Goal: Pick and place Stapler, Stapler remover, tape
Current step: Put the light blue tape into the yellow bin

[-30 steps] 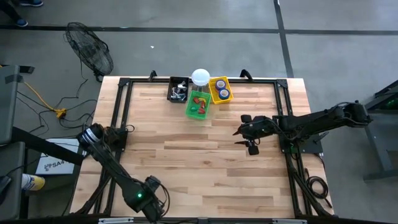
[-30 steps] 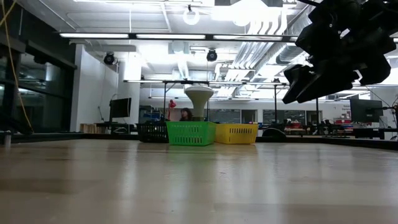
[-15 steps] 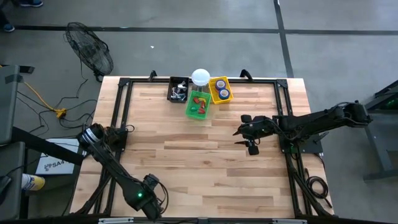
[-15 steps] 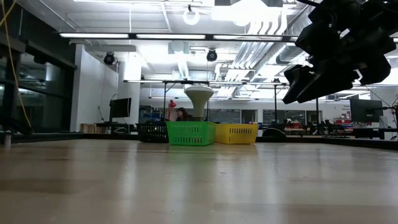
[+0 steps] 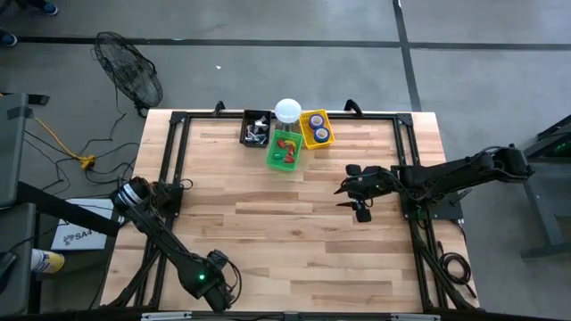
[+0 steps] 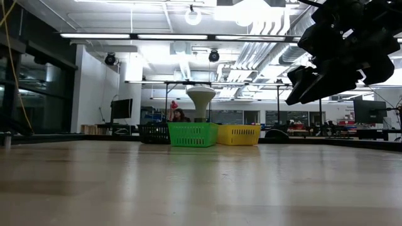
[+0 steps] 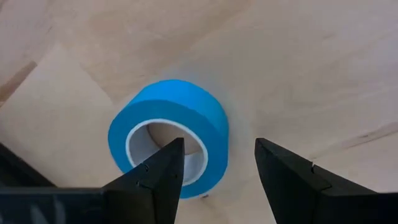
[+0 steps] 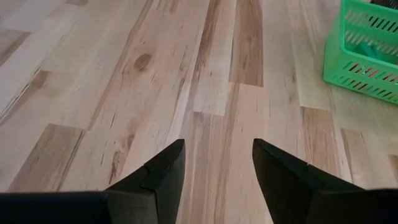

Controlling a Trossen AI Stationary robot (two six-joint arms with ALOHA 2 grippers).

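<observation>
We counted three baskets in a row: one black point(image 5: 256, 129), one green point(image 5: 285, 149), one yellow point(image 5: 317, 128), with a white round-topped jar point(image 5: 287, 111) behind them. The yellow basket held two tape rolls point(image 5: 320, 129); the others' contents were too small to name. One blue tape roll point(image 7: 169, 135) lay just ahead of the left gripper point(image 7: 217, 155), one finger overlapping its rim, jaws apart, seemingly not clamped. The right gripper point(image 8: 217, 155) hung parted over bare table point(image 8: 186, 81), the green basket ahead of it.
</observation>
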